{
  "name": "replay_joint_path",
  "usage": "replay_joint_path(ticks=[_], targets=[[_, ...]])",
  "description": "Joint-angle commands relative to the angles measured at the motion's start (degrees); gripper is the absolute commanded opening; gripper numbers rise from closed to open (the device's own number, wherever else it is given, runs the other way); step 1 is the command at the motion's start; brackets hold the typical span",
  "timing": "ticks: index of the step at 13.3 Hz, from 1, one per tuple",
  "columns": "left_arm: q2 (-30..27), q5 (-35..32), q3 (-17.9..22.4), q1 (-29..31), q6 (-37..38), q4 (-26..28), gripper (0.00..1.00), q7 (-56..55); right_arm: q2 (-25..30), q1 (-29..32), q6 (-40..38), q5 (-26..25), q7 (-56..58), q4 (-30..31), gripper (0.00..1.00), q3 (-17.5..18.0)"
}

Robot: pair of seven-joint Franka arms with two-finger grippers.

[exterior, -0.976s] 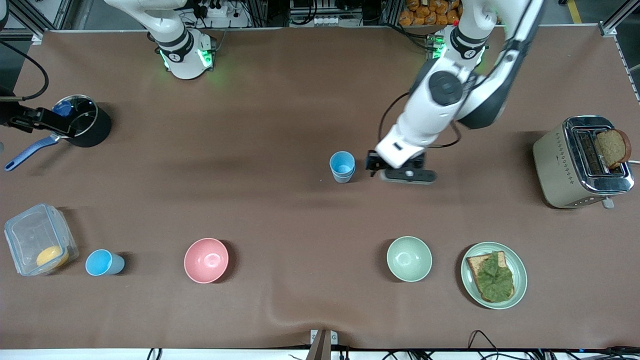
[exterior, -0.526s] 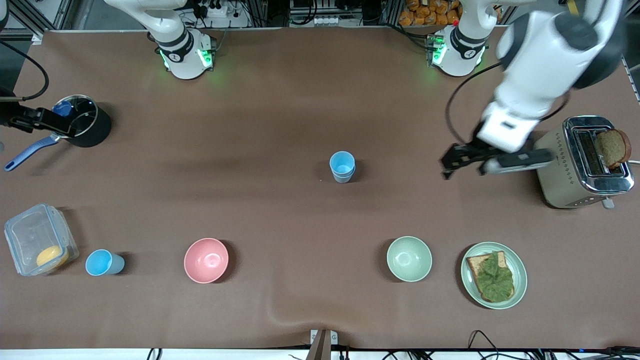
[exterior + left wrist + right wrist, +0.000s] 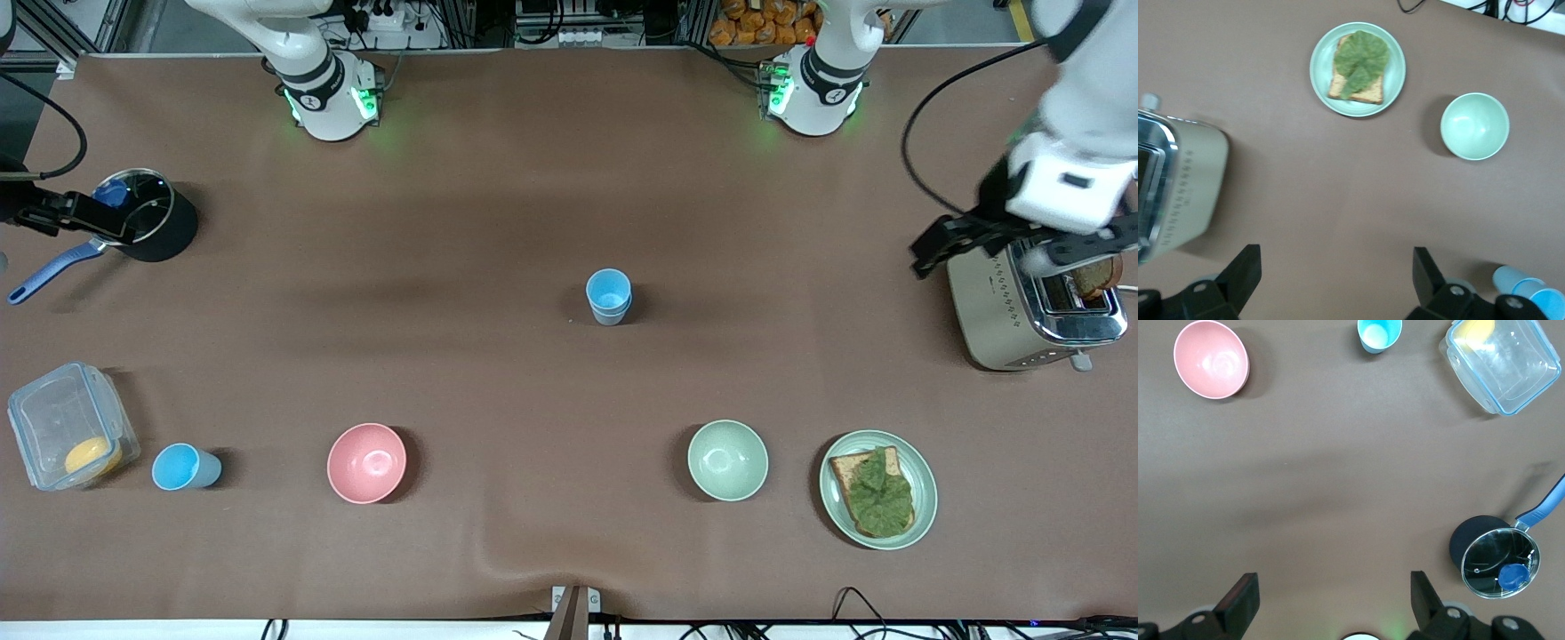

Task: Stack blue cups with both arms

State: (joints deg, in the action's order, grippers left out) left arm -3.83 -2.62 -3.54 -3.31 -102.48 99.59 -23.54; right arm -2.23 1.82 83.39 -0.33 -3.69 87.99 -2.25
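Note:
Two blue cups (image 3: 608, 296) stand nested as one stack at the table's middle; the stack also shows at the edge of the left wrist view (image 3: 1531, 293). A third blue cup (image 3: 182, 467) stands alone beside the clear container, toward the right arm's end; it shows in the right wrist view (image 3: 1379, 335). My left gripper (image 3: 973, 242) is open and empty, up over the table beside the toaster; its fingers (image 3: 1241, 273) are wide apart. My right gripper (image 3: 1333, 600) is open and empty, held high by the black pot, and is at the left edge of the front view.
A pink bowl (image 3: 366, 462) and a pale green bowl (image 3: 727, 460) sit near the front camera. A plate with lettuce toast (image 3: 878, 489), a toaster (image 3: 1031, 302), a clear container (image 3: 71, 425) and a black pot (image 3: 147, 222) also stand on the table.
My left arm has swung away from the stacked cups toward the toaster at its end of the table. The cups have not moved.

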Motion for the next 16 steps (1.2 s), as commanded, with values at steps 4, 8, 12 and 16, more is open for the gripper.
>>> replay_joint_path(ticks=[4,8,12,16], targets=[[1.2,-0.4,5.6,-0.4,6.5,-6.7,1.0,9.6,-0.1,0.3,-0.5,-1.1,0.4,-0.4,1.0,0.3],[2.6,2.2,6.0,-0.4,6.5,-7.2,1.0,10.0,-0.1,0.3,-0.5,-1.1,0.4,-0.4,1.0,0.3],[2.6,3.2,5.7,-0.1,6.4,-7.2,1.0,9.7,-0.1,0.3,-0.5,-1.1,0.4,-0.4,1.0,0.3],[2.6,3.2,5.7,0.2,6.5,-7.1,1.0,9.2,-0.1,0.3,-0.5,-1.1,0.4,-0.4,1.0,0.3]])
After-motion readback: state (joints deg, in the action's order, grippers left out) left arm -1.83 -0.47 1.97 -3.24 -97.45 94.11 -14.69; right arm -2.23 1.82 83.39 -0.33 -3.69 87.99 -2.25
